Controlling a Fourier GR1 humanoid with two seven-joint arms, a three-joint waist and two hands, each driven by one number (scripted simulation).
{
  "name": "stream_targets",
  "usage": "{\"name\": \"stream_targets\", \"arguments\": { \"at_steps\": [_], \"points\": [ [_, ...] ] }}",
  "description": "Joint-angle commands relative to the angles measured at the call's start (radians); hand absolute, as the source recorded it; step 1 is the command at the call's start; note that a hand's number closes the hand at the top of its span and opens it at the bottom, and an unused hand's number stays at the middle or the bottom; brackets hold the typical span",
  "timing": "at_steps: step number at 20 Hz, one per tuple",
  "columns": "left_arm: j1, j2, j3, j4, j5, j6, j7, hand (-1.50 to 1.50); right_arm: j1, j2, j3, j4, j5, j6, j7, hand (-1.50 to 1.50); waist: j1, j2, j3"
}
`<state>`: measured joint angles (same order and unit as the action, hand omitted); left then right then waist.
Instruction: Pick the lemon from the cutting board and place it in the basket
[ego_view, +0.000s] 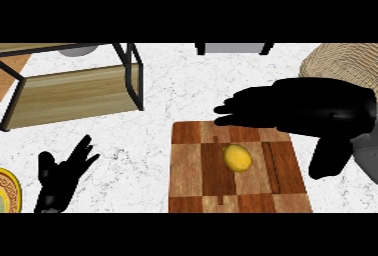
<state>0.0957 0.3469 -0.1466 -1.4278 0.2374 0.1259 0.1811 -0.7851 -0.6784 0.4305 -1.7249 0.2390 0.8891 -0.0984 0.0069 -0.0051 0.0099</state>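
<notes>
Lemon (237, 157) is lying on the cutting board (198, 175); right hand (310, 111) is hovering above the board's far edge, fingers released, grasping nothing.

Yellow oval lemon (237, 157) lying near middle of patchwork wooden cutting board (199, 185), long axis roughly up the view, woven wicker basket (343, 62) at upper right, partly cut off

A wooden shelf (70, 92) with a black metal frame (135, 75) stands at the back left of the white counter (184, 75). A plate (7, 192) with a yellow rim peeks in at the left edge
</notes>
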Motion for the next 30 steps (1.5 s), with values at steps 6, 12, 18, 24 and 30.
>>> {"name": "stream_targets", "arguments": {
  "at_steps": [6, 12, 18, 24, 30],
  "points": [
    [0.002, -0.039, -0.012, 0.055, -0.03, 0.009, 0.056, 0.0, 0.07, 0.021, 0.079, 0.077, 0.25, -0.085, -0.152, -1.5, 0.001, 0.008, -0.009],
    [-0.007, -0.026, 0.002, 0.007, -0.043, 0.012, 0.121, 0.0, 0.162, 0.109, 0.148, 0.08, 0.362, -0.155, -0.137, -1.5, -0.004, 0.006, -0.009],
    [0.025, -0.063, -0.016, -0.012, -0.066, 0.009, 0.09, 0.0, 0.152, 0.118, 0.117, 0.218, 0.441, -0.236, -0.291, -1.5, 0.005, 0.008, -0.009],
    [0.01, -0.071, 0.006, 0.019, -0.07, 0.001, 0.1, 0.0, 0.222, 0.185, 0.146, 0.235, 0.521, -0.309, -0.292, -1.5, -0.001, 0.007, -0.01],
    [-0.015, -0.039, 0.059, 0.081, -0.059, -0.06, 0.065, 0.0, 0.229, 0.252, 0.154, 0.281, 0.584, -0.327, -0.303, -1.5, -0.003, 0.007, -0.01]
  ]
}}
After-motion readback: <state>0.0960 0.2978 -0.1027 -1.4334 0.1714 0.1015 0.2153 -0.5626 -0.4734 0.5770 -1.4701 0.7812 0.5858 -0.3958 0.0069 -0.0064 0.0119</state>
